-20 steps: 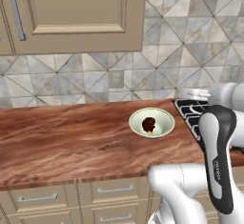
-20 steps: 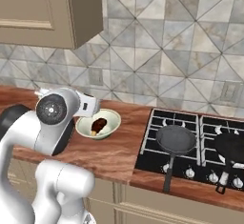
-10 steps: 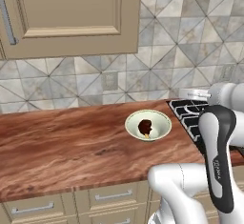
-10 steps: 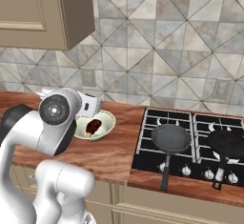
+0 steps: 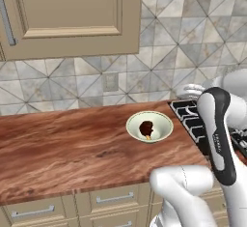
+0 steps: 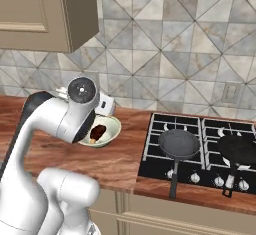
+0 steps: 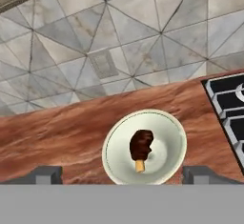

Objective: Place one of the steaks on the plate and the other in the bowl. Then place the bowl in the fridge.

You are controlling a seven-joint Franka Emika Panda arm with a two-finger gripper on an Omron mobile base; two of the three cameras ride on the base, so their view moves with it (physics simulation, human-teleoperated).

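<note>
You won't find any readable text here. There's light lettering on the robot's arm (image 5: pixel 218 139) — too blurred to make out

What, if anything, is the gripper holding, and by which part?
Nothing: the gripper is open, above the pale cream-green ceramic bowl containing a dark reddish-brown steak.

bowl (image 7: pixel 144 147) lower centre of hand view, on counter (image 7: pixel 57 132) | steak (image 7: pixel 141 145) inside bowl, near its middle | stove (image 7: pixel 228 108) at right edge, just beside bowl | tiled wall (image 7: pixel 119 42) across upper frame, behind counter | right base view: two pans (image 6: pixel 179 145) on stove, right of bowl
</note>
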